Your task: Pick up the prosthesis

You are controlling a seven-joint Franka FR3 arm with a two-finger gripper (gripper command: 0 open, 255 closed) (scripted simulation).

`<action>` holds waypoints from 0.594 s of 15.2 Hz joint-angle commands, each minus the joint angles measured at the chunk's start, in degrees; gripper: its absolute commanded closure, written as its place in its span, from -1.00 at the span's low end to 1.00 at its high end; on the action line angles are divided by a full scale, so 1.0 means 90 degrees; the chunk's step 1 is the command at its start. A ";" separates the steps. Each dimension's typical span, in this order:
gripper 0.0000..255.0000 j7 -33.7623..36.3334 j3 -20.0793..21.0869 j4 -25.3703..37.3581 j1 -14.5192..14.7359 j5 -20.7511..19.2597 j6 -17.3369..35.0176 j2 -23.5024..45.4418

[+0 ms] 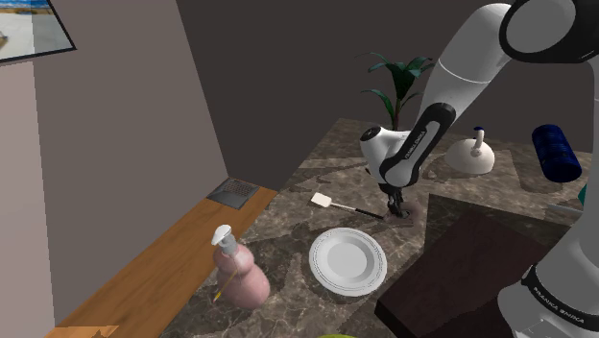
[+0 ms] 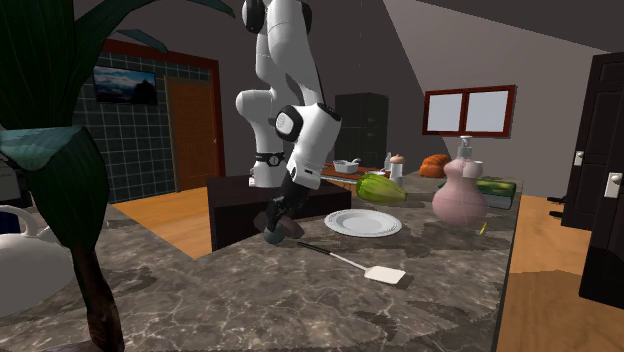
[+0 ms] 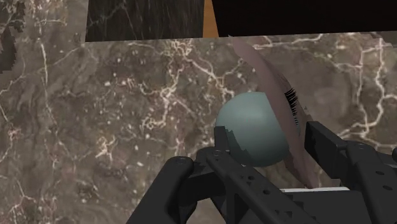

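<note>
The prosthesis is a grey-green ball with a pinkish lid and dark lashes along one side. It lies low on the brown marble counter. My black gripper is down around it, one finger against the ball and the other against the lid, so it is shut on the prosthesis. In the shoulder view the gripper reaches down to the prosthesis just beside the dark box. From the second exterior view the gripper sits right over the prosthesis, which is at counter level.
A white plate and a white spatula lie close by. A pink pump bottle stands near the counter's edge. The dark box borders the gripper. A plant, a white jug and a blue object stand further back.
</note>
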 commanded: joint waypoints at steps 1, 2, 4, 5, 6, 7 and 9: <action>1.00 0.0001 -0.0004 -0.0003 -0.0002 0.0000 -0.0001 0.0008; 1.00 -0.0002 -0.0004 0.0000 -0.0003 0.0000 -0.0003 0.0008; 1.00 0.0002 -0.0006 -0.0001 -0.0003 -0.0004 0.0005 0.0014; 1.00 -0.0036 0.0010 -0.0029 -0.0012 0.0027 -0.0057 -0.0079; 1.00 -0.0075 0.0025 -0.0054 -0.0020 0.0058 -0.0120 -0.0172; 1.00 -0.0114 0.0039 -0.0078 -0.0028 0.0090 -0.0184 -0.0264; 1.00 -0.0192 0.0068 -0.0122 -0.0041 0.0153 -0.0313 -0.0447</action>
